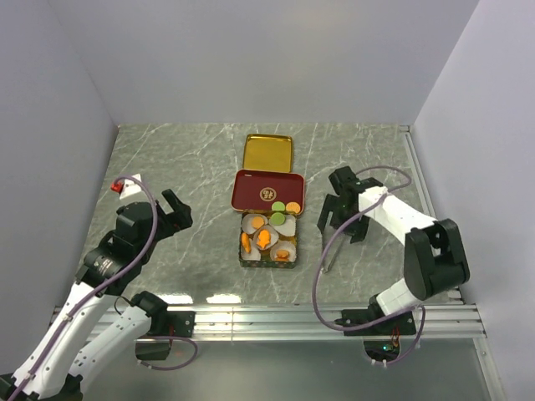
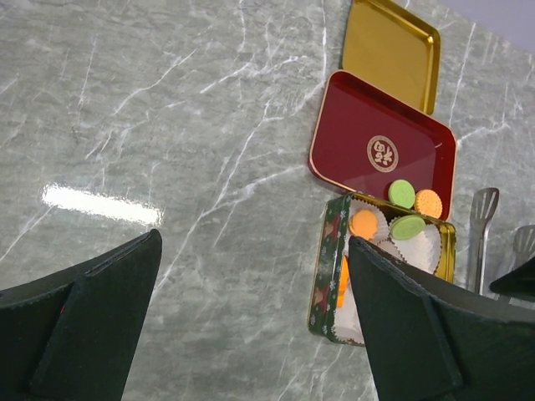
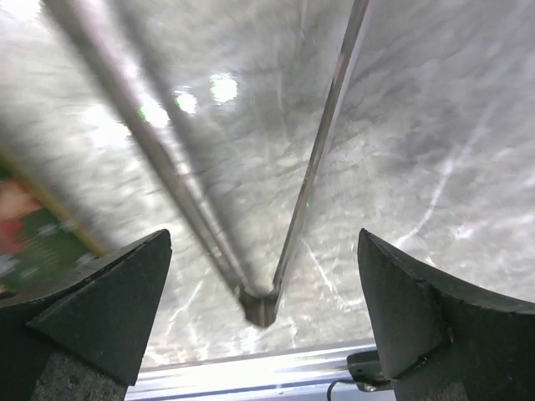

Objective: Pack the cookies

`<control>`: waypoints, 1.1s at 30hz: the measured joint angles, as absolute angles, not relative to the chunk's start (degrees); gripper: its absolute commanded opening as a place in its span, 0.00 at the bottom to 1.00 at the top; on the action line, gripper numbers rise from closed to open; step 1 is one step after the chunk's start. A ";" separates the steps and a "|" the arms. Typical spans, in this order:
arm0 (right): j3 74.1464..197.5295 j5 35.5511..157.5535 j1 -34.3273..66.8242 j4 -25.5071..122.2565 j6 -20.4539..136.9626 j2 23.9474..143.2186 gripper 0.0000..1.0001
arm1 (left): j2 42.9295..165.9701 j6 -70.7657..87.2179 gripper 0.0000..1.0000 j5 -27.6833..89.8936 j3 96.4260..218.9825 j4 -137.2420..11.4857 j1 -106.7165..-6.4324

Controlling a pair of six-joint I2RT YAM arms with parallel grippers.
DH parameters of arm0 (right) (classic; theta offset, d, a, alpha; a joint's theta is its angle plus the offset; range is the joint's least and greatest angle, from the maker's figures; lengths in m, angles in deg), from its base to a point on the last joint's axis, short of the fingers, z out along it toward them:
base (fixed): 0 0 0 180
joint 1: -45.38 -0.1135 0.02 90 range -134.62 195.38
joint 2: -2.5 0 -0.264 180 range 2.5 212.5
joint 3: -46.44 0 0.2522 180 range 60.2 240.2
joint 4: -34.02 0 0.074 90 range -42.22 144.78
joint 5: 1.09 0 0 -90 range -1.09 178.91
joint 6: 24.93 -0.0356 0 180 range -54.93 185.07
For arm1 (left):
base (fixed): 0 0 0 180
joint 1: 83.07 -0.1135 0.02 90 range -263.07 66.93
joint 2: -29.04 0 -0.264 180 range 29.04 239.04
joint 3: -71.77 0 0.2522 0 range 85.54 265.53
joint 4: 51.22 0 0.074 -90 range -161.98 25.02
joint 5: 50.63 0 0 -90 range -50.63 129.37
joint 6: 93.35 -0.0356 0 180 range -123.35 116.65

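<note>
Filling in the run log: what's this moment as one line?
left end effector open, empty; right end effector open, tongs ungripped below; cookies in tin; lid off

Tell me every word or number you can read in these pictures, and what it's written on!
No words or numbers can be read.
red lid: a round pale emblem sits in its middle, too small to read as letters.
green tin: its side wall shows red and white decoration, with no letters that I can make out.
Nothing else in the three views shows readable writing.
</note>
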State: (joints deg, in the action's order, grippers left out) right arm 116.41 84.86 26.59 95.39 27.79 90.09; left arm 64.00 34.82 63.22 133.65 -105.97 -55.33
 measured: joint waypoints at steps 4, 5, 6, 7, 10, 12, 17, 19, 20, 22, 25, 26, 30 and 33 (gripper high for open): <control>123.16 81.84 26.06 99.94 28.16 86.84 0.99 | 63.09 34.82 1.00 63.22 133.65 -105.95 -55.33; 125.28 81.14 26.00 101.19 28.34 86.16 0.99 | 62.98 34.82 0.99 63.22 133.65 -105.97 -55.33; 127.21 80.59 25.89 102.04 28.58 85.42 0.99 | 62.85 34.82 0.99 63.25 133.65 -105.95 -55.33; 129.09 80.27 25.85 103.04 28.78 84.67 0.99 | 62.71 34.82 0.99 63.25 133.63 -105.95 -55.33; 133.59 79.92 25.63 105.03 29.06 82.14 0.99 | 62.28 34.84 0.99 63.27 133.63 -105.95 -55.33; 135.75 80.51 25.21 105.69 29.17 79.65 0.99 | 62.01 34.84 0.99 63.27 133.63 -105.97 -55.33; 134.18 84.68 21.37 101.23 29.43 68.85 0.99 | 61.75 34.84 0.99 63.25 133.63 -105.97 -55.33; 130.57 86.80 19.27 96.84 29.37 62.31 0.99 | 61.75 34.84 0.99 63.25 133.65 -105.97 -55.33; 128.56 87.98 18.61 95.26 29.30 59.23 0.99 | 61.77 34.84 0.99 63.27 133.63 -105.97 -55.33; 124.96 89.97 18.13 92.82 28.91 54.60 0.99 | 61.95 34.86 0.99 63.31 133.63 -106.00 -55.33; 121.39 91.59 18.13 90.43 28.97 50.90 0.99 | 62.69 35.06 0.99 63.79 133.65 -106.11 -55.33; 120.98 91.81 18.13 90.11 29.15 50.93 0.99 | 63.06 35.15 0.99 64.01 133.63 -106.19 -55.33; 120.45 91.92 18.13 88.07 30.98 52.11 1.00 | 65.64 35.23 0.99 64.27 133.65 -106.37 -55.33; 119.01 91.48 18.13 85.76 32.56 51.36 1.00 | 68.35 35.17 0.99 64.12 133.65 -106.39 -55.33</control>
State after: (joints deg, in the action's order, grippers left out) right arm 119.01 91.48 18.13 85.76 32.56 51.36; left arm 68.35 35.17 64.12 133.65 -106.39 -55.33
